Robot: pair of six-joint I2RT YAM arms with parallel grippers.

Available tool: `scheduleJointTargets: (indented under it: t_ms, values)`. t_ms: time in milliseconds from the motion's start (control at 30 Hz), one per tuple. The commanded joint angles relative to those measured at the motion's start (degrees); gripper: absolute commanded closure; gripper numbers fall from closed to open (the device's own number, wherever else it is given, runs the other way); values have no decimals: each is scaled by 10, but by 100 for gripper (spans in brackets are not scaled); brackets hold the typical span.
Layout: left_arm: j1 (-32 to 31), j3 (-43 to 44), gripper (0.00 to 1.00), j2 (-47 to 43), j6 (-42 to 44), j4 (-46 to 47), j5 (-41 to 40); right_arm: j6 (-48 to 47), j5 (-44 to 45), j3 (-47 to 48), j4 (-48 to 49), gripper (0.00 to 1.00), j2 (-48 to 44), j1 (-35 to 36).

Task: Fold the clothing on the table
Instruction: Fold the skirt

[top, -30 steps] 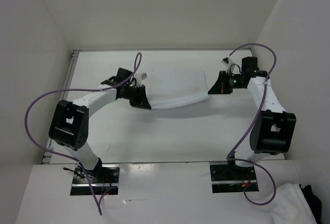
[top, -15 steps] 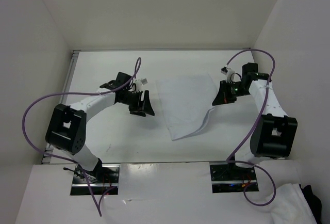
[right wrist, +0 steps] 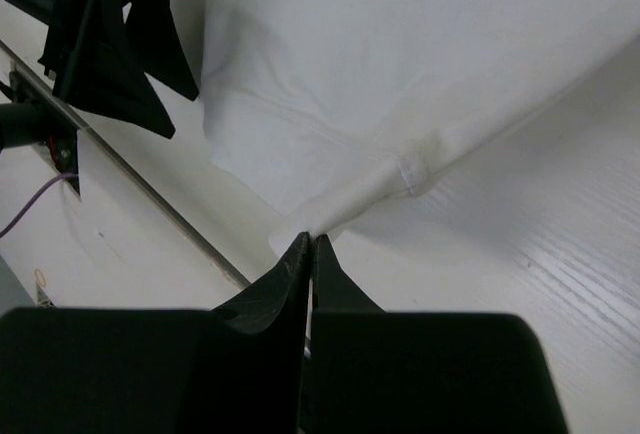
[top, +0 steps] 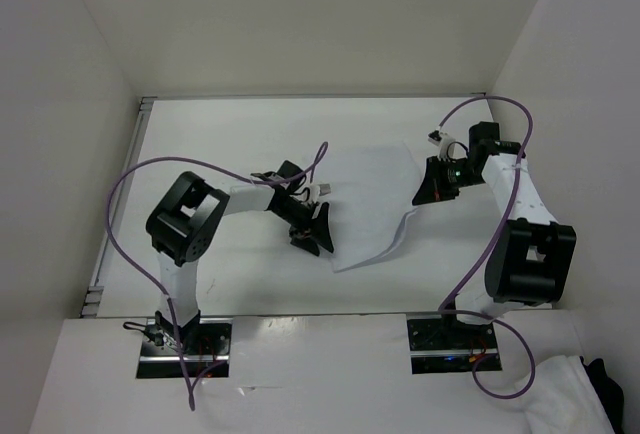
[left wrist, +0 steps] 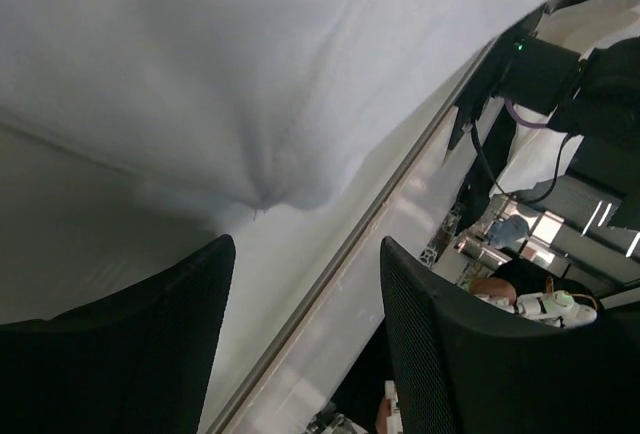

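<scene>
From above, the clothing [top: 362, 202] lies spread on the table [top: 230, 134], a little toward 2 o'clock of the table's middle. Its long axis runs from a broad end at about 1 o'clock down to a narrowed corner at 7 o'clock. The 3 o'clock edge is curled over and rises toward the right gripper [top: 428, 186], whose fingers are pressed together. The left gripper [top: 314, 234] sits just beside the cloth's 8 o'clock edge with its fingers spread wide and nothing between them. Off the table, at the 5 o'clock corner of the view, lies a wrinkled white fabric mound [top: 560, 399].

In the left wrist view, the two dark fingers [left wrist: 150, 354] stand well apart at the bottom. The clothing [left wrist: 250, 74] fills the upper part, dipping to a soft point toward 6 o'clock, apart from both fingers. Bare table [left wrist: 100, 219] shows under it.

In the right wrist view, the fingers [right wrist: 290, 274] meet in a thin closed wedge at 6 o'clock. A rolled hem of the clothing [right wrist: 400, 54] runs down from 2 o'clock into their tips and looks pinched there. The table [right wrist: 530, 234] lies at 4 o'clock.
</scene>
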Motion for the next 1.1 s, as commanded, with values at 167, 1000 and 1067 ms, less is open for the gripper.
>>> scheduleJointTargets:
  t_ms: [167,1000,1067]
  values:
    - [0,52,40,47,-35,38,17,1,-4,13,2,100,1,-4]
    - [49,13,100,-15,-32,-40,90,-68,-149,100,-115,100,32,-9]
    - [56,32,100,-15,-32,-57,125,-80,-193,141,-139,100,73,-20]
